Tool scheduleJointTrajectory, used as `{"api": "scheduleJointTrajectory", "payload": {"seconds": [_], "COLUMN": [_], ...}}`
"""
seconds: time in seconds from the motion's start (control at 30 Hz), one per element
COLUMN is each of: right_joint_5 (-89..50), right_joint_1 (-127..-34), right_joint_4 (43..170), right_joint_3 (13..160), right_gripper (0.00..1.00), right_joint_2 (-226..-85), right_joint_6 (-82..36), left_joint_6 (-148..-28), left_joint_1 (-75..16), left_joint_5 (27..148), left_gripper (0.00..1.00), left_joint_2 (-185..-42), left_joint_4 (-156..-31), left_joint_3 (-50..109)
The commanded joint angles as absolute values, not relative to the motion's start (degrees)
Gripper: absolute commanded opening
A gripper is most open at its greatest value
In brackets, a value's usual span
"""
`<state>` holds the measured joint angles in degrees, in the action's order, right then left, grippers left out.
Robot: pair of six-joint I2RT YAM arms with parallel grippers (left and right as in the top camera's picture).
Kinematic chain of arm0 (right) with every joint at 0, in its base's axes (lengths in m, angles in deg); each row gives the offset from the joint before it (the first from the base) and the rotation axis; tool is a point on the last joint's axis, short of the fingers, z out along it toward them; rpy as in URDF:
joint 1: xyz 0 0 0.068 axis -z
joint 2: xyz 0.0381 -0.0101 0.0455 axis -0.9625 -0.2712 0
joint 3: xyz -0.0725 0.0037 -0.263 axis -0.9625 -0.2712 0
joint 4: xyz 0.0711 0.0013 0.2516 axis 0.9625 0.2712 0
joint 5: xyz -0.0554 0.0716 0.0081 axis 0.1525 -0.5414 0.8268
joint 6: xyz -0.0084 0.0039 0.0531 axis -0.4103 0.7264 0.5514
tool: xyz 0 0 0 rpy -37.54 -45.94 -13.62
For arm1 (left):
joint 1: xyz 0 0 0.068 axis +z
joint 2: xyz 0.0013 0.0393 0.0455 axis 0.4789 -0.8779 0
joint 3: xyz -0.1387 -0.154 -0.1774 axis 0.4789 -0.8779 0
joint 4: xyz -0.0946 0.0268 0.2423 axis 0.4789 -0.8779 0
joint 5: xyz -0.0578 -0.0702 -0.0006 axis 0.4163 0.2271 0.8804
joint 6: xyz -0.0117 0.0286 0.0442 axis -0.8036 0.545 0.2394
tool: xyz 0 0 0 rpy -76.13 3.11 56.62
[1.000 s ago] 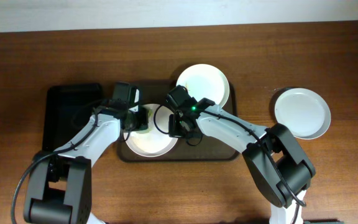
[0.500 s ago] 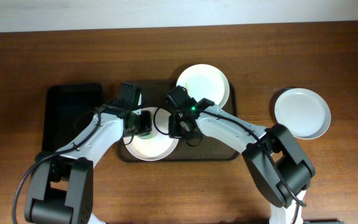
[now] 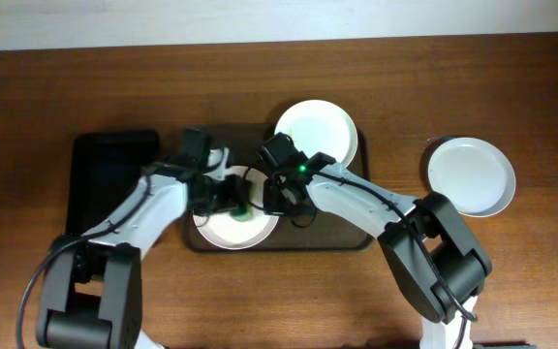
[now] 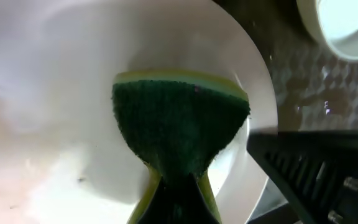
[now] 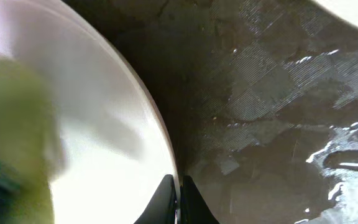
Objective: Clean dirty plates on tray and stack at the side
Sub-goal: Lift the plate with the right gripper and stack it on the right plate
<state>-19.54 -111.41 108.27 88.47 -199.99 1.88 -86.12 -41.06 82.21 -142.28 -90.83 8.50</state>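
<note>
over the last second the left gripper [image 3: 229, 196] has slid the sponge [image 4: 179, 124] from the left part of the plate [image 3: 223, 229] toward its right rim. we read this as one wiping stroke, so cleaning is mid-way, not finished. a few small specks show on the plate's left part.

left fingers are pinched narrow on the green sponge. the right gripper [image 5: 178, 190] is closed on the plate's right rim, steadying it.

containers:
- tray [image 3: 342, 235], mid-table: holds the wiped plate at its left end. a second plate [image 3: 316, 131] sits at its far right corner, over the far rim.
- black tray [image 3: 105, 170], toward the table's [image 3: 46, 97] left edge: we see nothing in it.
- third plate [image 3: 470, 174]: on bare table near the right edge. we take this as the start of the stack.
</note>
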Motion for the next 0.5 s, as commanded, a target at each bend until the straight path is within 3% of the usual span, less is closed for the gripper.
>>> {"api": "scheduleJointTrajectory", "payload": {"seconds": [0.0, 0.17, 0.33, 0.47], "right_joint_5": [-23.32, -21.66, 5.49, 28.63], "right_joint_1": [-109.88, -106.8, -106.82, -106.89], "right_joint_4": [109.1, 115.59, 127.92, 135.77], "right_joint_3": [88.38, 88.8, 88.86, 88.86], "right_gripper": [0.04, 0.04, 0.04, 0.04], "right_joint_2": [-201.43, -190.48, -170.5, -166.39], "right_joint_6": [0.98, -7.58, -7.96, -7.45], "left_joint_6": [-86.68, -86.64, -86.64, -86.64], "left_joint_1": [-32.34, -28.43, -28.84, -28.97], "left_joint_5": [83.91, 81.11, 80.61, 79.36], "left_gripper": [0.01, 0.01, 0.01, 0.01], "left_joint_2": [-142.59, -142.59, -142.59, -142.59], "left_joint_4": [-91.25, -92.34, -92.51, -92.54], "left_joint_3": [13.85, 14.95, 14.95, 14.95]}}
